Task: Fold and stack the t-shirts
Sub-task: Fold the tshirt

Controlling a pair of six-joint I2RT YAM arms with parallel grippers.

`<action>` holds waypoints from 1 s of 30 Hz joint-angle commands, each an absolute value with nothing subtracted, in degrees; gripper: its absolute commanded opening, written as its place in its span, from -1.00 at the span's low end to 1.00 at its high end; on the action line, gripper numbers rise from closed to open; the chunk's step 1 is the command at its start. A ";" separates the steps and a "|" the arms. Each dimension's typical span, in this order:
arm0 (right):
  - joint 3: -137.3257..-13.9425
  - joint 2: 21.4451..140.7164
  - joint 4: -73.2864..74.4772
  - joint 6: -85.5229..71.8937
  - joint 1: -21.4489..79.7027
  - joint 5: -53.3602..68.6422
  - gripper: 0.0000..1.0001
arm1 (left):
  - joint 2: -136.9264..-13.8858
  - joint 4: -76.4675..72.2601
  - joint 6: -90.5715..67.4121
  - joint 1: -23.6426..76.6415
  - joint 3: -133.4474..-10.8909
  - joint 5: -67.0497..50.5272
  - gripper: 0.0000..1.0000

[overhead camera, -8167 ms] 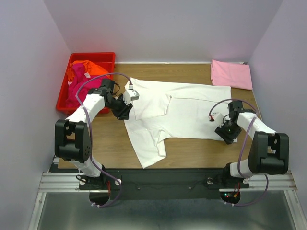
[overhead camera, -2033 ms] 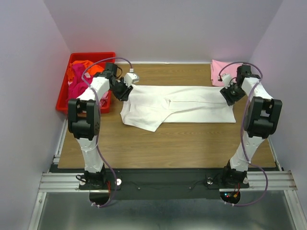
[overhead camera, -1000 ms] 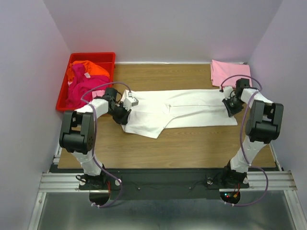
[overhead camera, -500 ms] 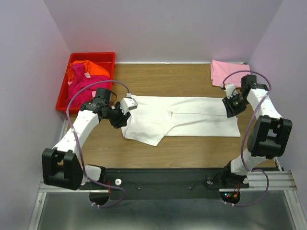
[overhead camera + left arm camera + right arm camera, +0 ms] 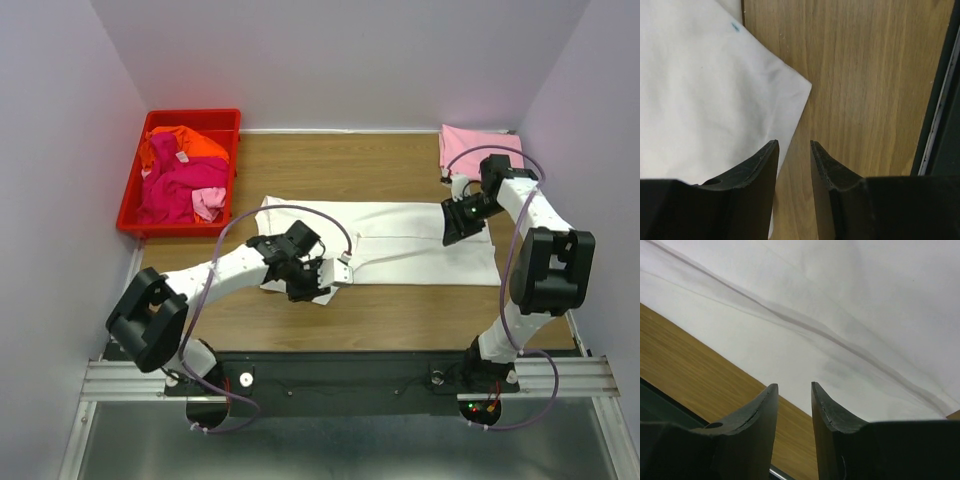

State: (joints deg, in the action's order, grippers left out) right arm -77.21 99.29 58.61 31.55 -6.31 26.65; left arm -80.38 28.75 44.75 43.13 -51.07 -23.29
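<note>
- A large white cloth t-shirt (image 5: 400, 235) lies across the middle of the wooden table (image 5: 400, 310). It is folded into a long band, with one pointed flap (probably a sleeve) jutting toward the near left.
- The left gripper (image 5: 318, 288) hovers low over that flap's tip. Its wrist camera shows the black fingers (image 5: 762, 167) only narrowly parted, with nothing between them and the cloth's edge just beneath.
- The right gripper (image 5: 452, 228) hangs over the band's right end. Its jaws are also a narrow gap apart and hold nothing, and a soft crease runs below them.
- A folded pale pink t-shirt (image 5: 482, 152) rests in the far right corner, apart from the white one.
- Crumpled orange (image 5: 185, 143) and magenta (image 5: 180, 185) t-shirts sit in the red plastic bin (image 5: 193, 114) at far left.
- We judge the white shirt's fold to be partway done, with the stray flap untucked.
- Next, the left gripper should drop, pinch the flap's tip and lay it over the band.
</note>
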 commanded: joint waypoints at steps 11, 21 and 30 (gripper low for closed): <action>-69.80 91.76 55.56 23.83 5.35 39.98 -0.28 | -80.25 37.16 49.74 27.84 -56.33 -32.65 -0.17; -54.75 85.77 18.22 -1.85 35.39 35.80 0.04 | -76.55 45.09 53.26 2.56 -59.50 -41.39 -0.12; -63.89 97.63 16.70 7.38 53.87 12.67 -0.10 | -76.46 42.80 50.45 -3.43 -58.80 -42.72 -0.11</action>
State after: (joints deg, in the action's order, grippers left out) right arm -59.64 94.41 21.96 4.99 51.99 24.53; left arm -77.67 42.06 51.27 -2.28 -58.22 -40.03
